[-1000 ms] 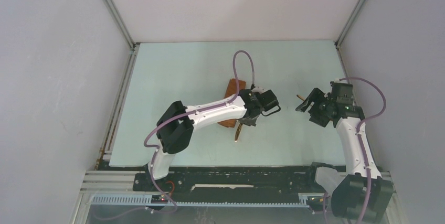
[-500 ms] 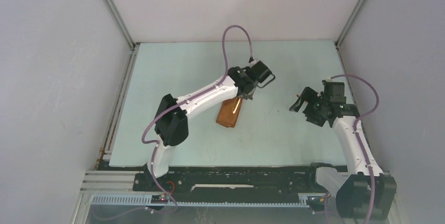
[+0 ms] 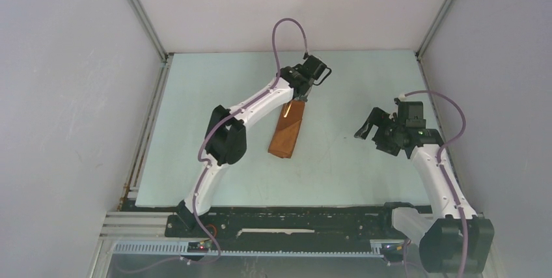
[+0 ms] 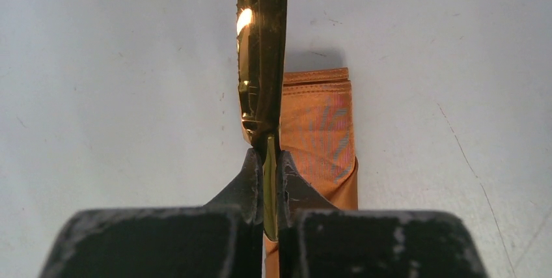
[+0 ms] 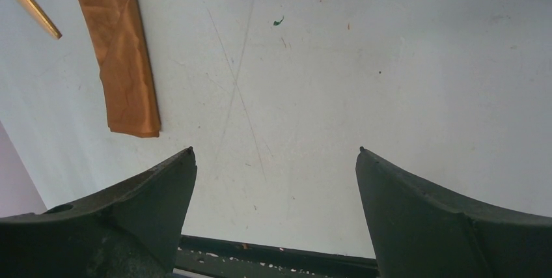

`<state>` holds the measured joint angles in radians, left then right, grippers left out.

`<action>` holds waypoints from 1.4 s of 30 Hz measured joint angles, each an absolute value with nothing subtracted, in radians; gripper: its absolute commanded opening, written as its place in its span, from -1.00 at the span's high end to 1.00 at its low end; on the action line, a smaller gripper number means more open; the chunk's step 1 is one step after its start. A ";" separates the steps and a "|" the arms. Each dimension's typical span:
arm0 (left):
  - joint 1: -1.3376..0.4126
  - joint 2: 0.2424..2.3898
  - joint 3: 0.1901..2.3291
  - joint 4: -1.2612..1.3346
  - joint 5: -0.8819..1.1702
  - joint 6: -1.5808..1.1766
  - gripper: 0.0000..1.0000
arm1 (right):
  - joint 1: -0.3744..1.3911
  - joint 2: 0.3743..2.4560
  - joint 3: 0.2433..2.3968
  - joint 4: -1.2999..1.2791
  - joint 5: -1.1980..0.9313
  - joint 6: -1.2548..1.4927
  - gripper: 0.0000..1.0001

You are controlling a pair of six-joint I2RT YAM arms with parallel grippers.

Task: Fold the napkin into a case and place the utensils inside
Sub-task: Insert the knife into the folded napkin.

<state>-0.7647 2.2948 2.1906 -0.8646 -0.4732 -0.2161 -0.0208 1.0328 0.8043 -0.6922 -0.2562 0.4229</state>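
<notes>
The napkin lies folded as a narrow rust-orange case (image 3: 286,133) in the middle of the table, also seen in the left wrist view (image 4: 320,128) and the right wrist view (image 5: 120,63). My left gripper (image 3: 304,93) hangs over the case's far end, shut on a thin golden utensil (image 4: 260,63) that runs straight out from the fingertips (image 4: 268,154). A short gold length (image 3: 287,110) shows over the cloth's far part, and a gold tip (image 5: 29,1) appears beside the case. My right gripper (image 3: 366,128) stands open to the right of the case, over bare table, with nothing between its fingers (image 5: 276,154).
The pale green table (image 3: 215,96) is walled by white panels on three sides, with metal rails along the left edge (image 3: 150,128). A black bar (image 3: 286,216) carrying the arm bases runs along the near edge.
The left arm swung from the case's near end to its far end, carrying the golden utensil. The right gripper opened wider and drifted slightly left.
</notes>
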 measured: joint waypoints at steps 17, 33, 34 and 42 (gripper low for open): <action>-0.761 2.341 2.133 -0.730 -0.455 -0.203 1.00 | -0.015 1.058 0.804 -0.692 -0.256 0.420 -0.99; -0.760 2.337 1.967 -0.711 -0.430 -0.231 1.00 | -0.006 1.068 0.804 -0.692 -0.255 0.420 -0.99; -0.761 2.333 1.952 -0.711 -0.426 -0.235 1.00 | -0.006 1.069 0.804 -0.692 -0.255 0.420 -0.99; -0.761 2.259 1.866 -0.717 -0.404 -0.272 1.00 | -0.006 1.076 0.804 -0.692 -0.253 0.420 -0.99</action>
